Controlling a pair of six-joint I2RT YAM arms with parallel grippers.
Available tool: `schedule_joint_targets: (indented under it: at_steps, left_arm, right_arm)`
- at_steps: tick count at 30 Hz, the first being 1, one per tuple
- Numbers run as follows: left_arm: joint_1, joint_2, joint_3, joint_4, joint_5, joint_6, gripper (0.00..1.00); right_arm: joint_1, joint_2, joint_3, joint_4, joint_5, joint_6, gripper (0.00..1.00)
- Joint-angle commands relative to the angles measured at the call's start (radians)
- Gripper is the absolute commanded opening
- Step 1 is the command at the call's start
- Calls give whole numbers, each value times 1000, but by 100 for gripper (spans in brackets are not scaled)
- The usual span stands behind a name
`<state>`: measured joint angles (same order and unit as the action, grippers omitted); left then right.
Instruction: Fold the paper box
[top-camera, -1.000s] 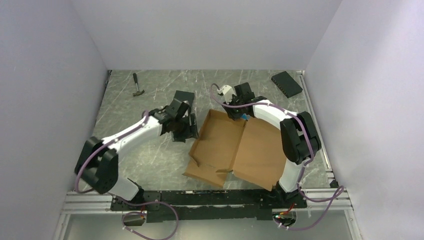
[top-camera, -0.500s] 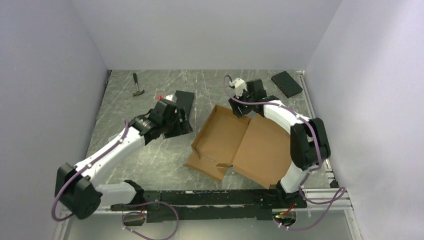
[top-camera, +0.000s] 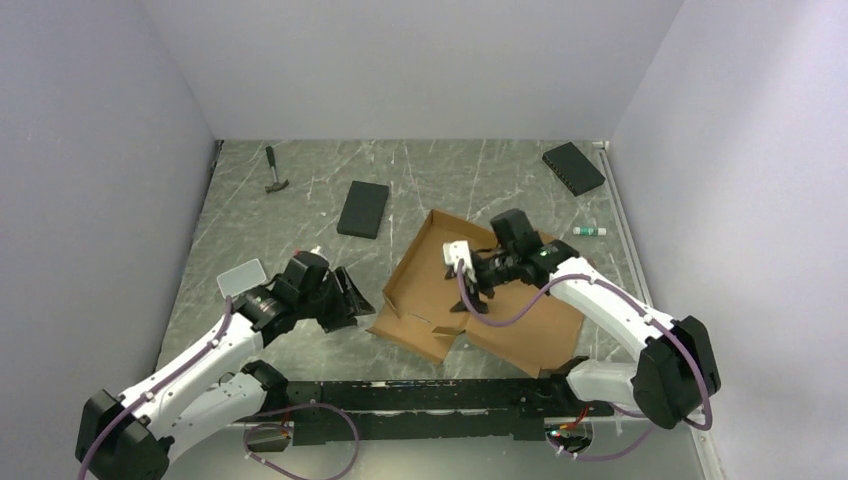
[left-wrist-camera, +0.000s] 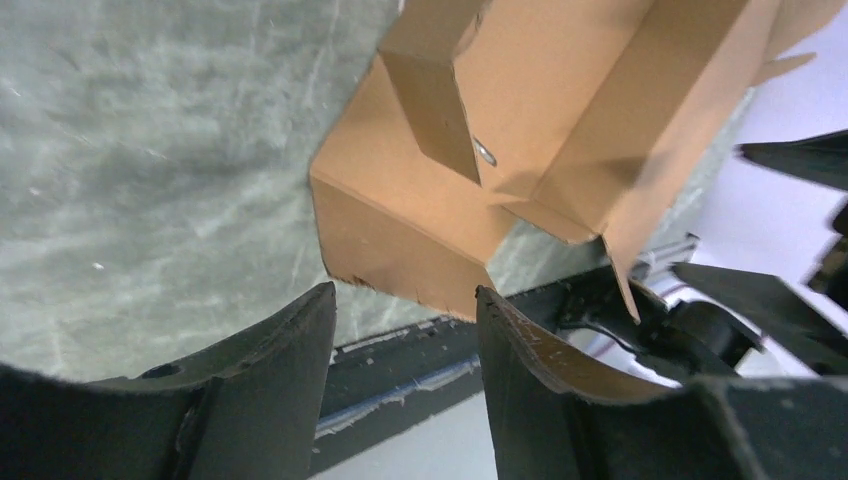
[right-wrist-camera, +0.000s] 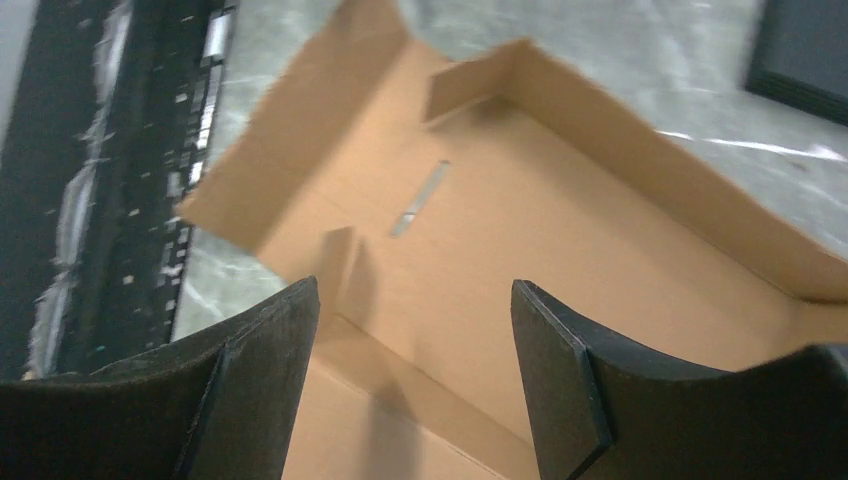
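The paper box (top-camera: 455, 285) lies open in the middle of the table, a brown cardboard tray with low raised walls on the left and a flat lid panel on the right. My left gripper (top-camera: 355, 300) is open and empty, just left of the box's near-left corner; in the left wrist view that corner (left-wrist-camera: 400, 235) sits just ahead of my gripper (left-wrist-camera: 405, 300). My right gripper (top-camera: 478, 288) is open and empty, hovering over the fold between tray and lid. The right wrist view shows the tray floor (right-wrist-camera: 520, 230) beyond my gripper (right-wrist-camera: 415, 290).
A flat black box (top-camera: 363, 208) lies left of the paper box, also seen in the right wrist view (right-wrist-camera: 805, 50). Another black box (top-camera: 574, 167) sits far right. A hammer (top-camera: 274, 171), a white marker (top-camera: 589, 231), a pale card (top-camera: 241, 275) and the front rail (top-camera: 420, 395) are around.
My left arm has moved away from the paper box's left wall to near its near-left corner. My right arm moved from the box's far edge to above its middle.
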<state>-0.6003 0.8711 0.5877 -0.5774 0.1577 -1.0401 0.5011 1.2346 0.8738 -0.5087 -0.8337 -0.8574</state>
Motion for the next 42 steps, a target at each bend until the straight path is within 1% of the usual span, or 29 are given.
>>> schedule_joint_targets:
  at_steps: [1,3,6,10,15,17,18,19,21,22,24,27,30,33,36,39,42]
  left_arm:
    - [-13,-72,-55,46,113,-170,59]
    - [-24,-89,-79,61,131,-203,60]
    - [-40,-70,-84,67,121,-208,62]
    - [-56,32,-61,99,121,-192,63]
    - [-63,162,-41,174,121,-164,61]
    - [-64,201,-22,183,125,-151,52]
    - [-64,213,-11,182,128,-143,43]
    - [-63,224,1,175,129,-136,31]
    - [-63,231,31,149,117,-118,13]
    - [-64,236,52,127,94,-108,8]
    - [-62,253,106,70,47,-80,0]
    - [-51,301,192,-12,-8,-38,0]
    - [-25,350,250,-24,-15,-5,0]
    - [16,392,279,-5,6,8,0]
    - [52,430,305,3,34,17,0]
    - [81,458,325,9,61,17,0]
    - [106,479,337,19,91,10,0]
  right_arm:
    - [71,24,-28,-67,-51,-181,72]
    - [108,64,-8,-90,-23,-187,68]
    - [163,96,-9,-82,8,-181,66]
    - [196,118,-5,-80,27,-174,66]
    - [204,114,1,-83,-5,-156,66]
    - [211,110,8,-93,-23,-154,66]
    - [214,107,10,-94,-29,-148,66]
    - [218,105,15,-97,-38,-142,66]
    - [229,100,20,-97,-47,-126,66]
    - [235,99,23,-91,-48,-107,66]
    - [249,100,32,-77,-44,-62,67]
    - [260,109,55,-29,-34,39,68]
    - [267,111,62,35,-26,154,69]
    - [270,116,58,147,53,337,70]
    - [270,121,58,222,129,472,75]
    - [279,122,45,280,170,557,80]
    - [311,127,27,322,218,603,80]
